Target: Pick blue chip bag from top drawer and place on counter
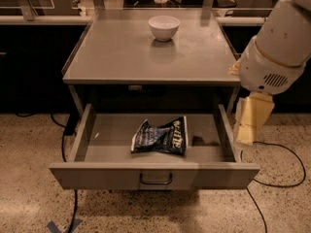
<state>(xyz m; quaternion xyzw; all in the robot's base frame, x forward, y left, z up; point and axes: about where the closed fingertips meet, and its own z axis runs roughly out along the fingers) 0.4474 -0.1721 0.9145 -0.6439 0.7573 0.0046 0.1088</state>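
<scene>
The gripper [251, 123] hangs just outside the drawer [97, 176], beside its wall; its grip I cannot tell. The bag [160, 137] lies to its left, mid-drawer. Swung straight across, it could clip that wall or the counter [121, 57] edge.

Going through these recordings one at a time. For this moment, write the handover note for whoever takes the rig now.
Gripper: hangs outside the right wall of the top drawer, apart from the bag.
Blue chip bag: lies crumpled on the drawer floor, near the middle.
Counter: holds only a white bowl near its back edge.
Done: drawer is open.
Left: reach in, grasp the bag, lift it out, and set it on the counter, probably in front of the bowl.
</scene>
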